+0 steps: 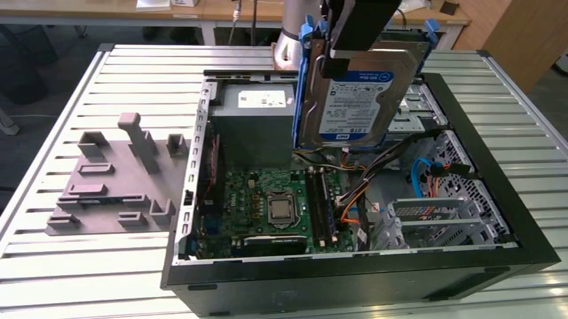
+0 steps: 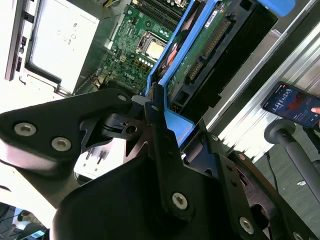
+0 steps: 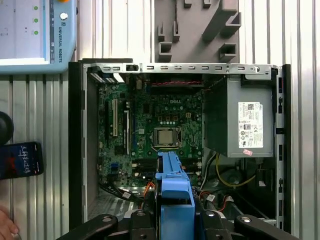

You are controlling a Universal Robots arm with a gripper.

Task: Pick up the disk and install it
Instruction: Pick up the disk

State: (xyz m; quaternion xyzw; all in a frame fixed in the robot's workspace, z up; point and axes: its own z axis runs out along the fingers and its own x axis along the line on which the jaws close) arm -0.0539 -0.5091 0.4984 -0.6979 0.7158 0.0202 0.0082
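The tool (image 1: 342, 60), cut off at the exterior view's top edge, is clamped on the disk (image 1: 360, 100), holding it upright above the open computer case (image 1: 355, 279), part of whose interior it hides.

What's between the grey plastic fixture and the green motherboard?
In the exterior view, the open computer case's metal side wall stands between the grey plastic fixture and the green motherboard.

1 disk (image 1: 355, 100), 1 gripper (image 1: 344, 58), 1 PC case (image 1: 355, 279), 1 PSU (image 1: 257, 119), 1 phone (image 3: 20, 160).
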